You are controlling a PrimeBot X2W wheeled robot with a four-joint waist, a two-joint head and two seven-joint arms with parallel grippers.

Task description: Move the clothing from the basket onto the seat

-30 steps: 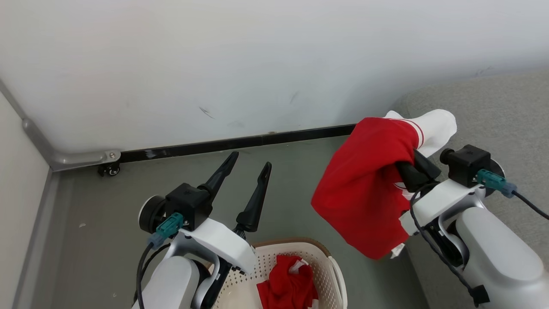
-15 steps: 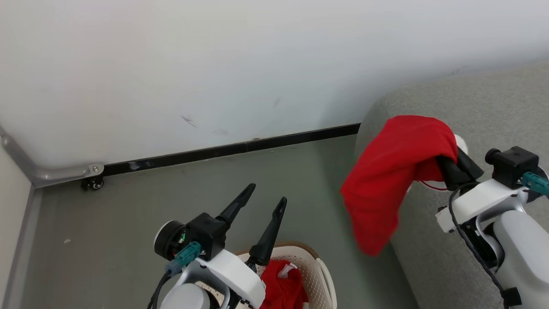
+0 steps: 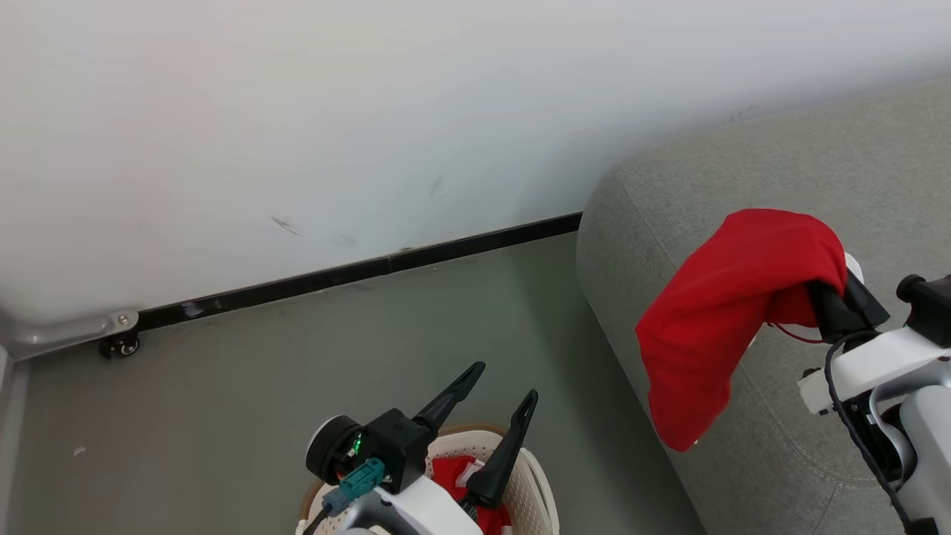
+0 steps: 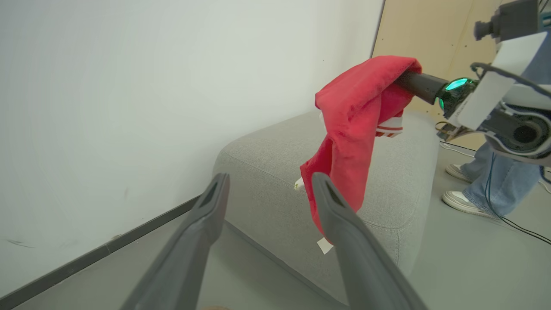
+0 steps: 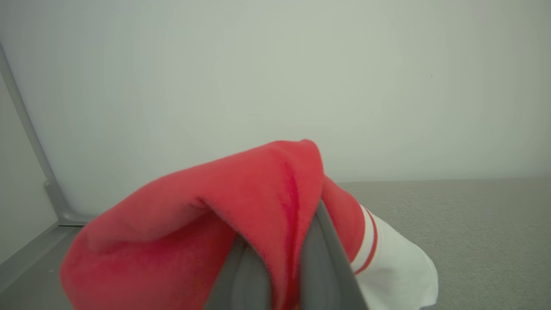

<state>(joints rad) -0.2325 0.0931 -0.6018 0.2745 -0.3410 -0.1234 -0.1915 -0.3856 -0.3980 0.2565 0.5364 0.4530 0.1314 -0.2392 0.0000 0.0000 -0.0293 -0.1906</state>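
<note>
1. The right gripper [image 3: 832,305] is pinched shut on a red garment [image 3: 732,312]. The cloth drapes over its fingers and hangs above the near end of the sofa [image 3: 743,178].
2. The garment's lower tip dangles beside the sofa's rounded edge, on the side facing the floor [image 3: 297,371], not over the cushion top.
3. The left gripper [image 3: 502,383] stands wide open and empty above the basket [image 3: 546,483], where more red clothing [image 3: 453,472] lies.
4. The step in hand looks like carrying this piece across to set it down. To do it well, the arm should reach further in over the sofa, until the whole hanging length is above the cushion. Released here, the cloth would likely slide off the curved edge.
5. Lowering until the hem rests on the upholstery before opening would stop the garment from swinging or bunching.
6. Because the cloth wraps over both fingers, and a white cuff [image 5: 400,267] lies beside them, it may cling. The fingers should open fully and draw back along their own line so that it slips off.
7. With clothing left in the basket, the task is only partly done.
</note>
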